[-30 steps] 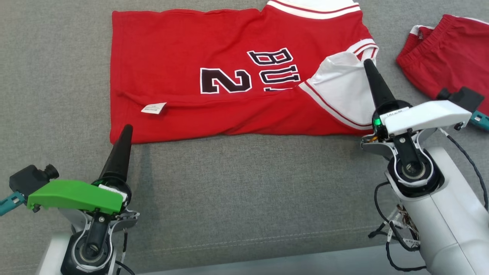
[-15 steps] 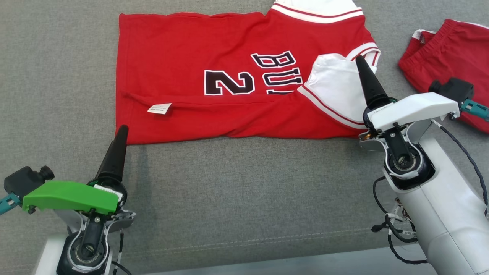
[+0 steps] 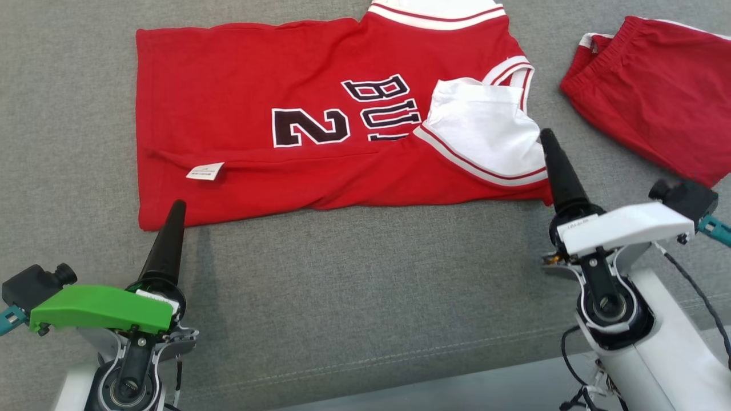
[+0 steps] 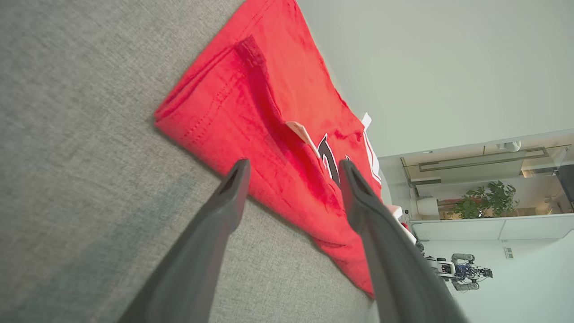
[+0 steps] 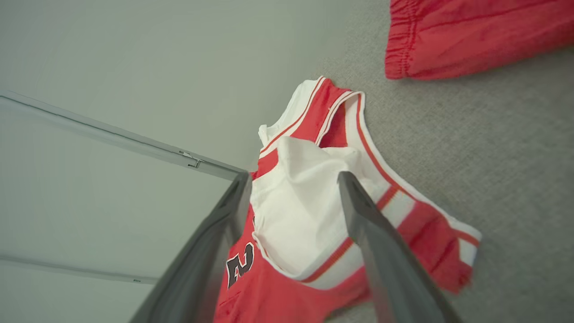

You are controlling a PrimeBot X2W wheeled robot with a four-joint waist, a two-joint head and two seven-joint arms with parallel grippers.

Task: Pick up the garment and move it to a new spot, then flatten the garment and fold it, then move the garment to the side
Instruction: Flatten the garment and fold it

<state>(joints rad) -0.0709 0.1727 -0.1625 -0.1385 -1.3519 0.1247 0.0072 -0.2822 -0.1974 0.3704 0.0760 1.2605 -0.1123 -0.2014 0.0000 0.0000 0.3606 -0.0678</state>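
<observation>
- a grey woven cushion surface (image 3: 354, 285) spreads across the head view and carries everything else.
- the red jersey (image 3: 228, 103) lies on it, mostly flat, long side running left to right, its near long edge doubled over in a fold, neck end toward the right.
- a pair of red shorts (image 3: 645, 85) lies at the far right, apart from the jersey, a strip of grey between them.
- a white flap (image 3: 485, 128) with red trim, part of the jersey's right end, is turned up and puffed, not flat.
- the right gripper (image 5: 293, 176) hangs at the jersey's near right corner, fingers spread wide and holding nothing; its tip is just beside the white flap, and whether it touches cannot be told.
- the left gripper (image 4: 293, 166) is at the jersey's near left corner, fingers parted and empty, straddling the hem edge in its wrist view, red cloth and grey surface seen between them.
- a black number 2 (image 3: 311, 127) and black letters, outlined in white, sit mid-jersey.
- a small white label (image 3: 204, 171) pokes out at the fold line near the left end.
</observation>
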